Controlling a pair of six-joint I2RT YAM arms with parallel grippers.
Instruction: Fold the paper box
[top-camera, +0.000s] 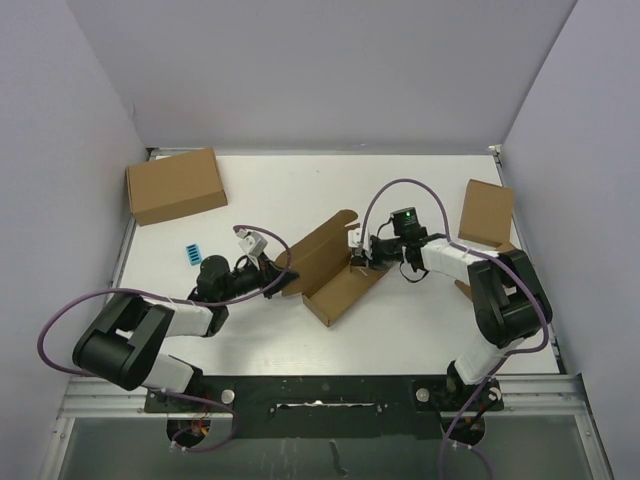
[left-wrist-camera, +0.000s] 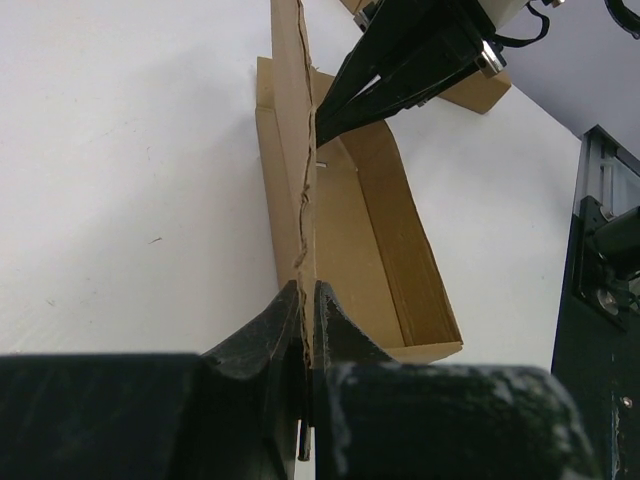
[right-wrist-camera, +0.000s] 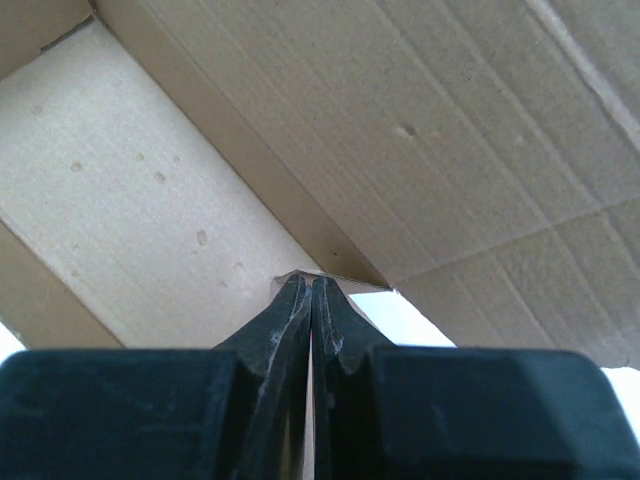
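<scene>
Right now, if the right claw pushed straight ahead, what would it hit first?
The paper box. The right claw has its shut tips at the box's inner crease, so cardboard comes first, probably at once.

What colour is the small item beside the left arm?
The item is bright blue; top view shows it best.

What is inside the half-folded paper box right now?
Only the shut right pincer, its tip against the upright flap. The paper box floor otherwise looks bare; the far end behind that pincer is hidden.
</scene>
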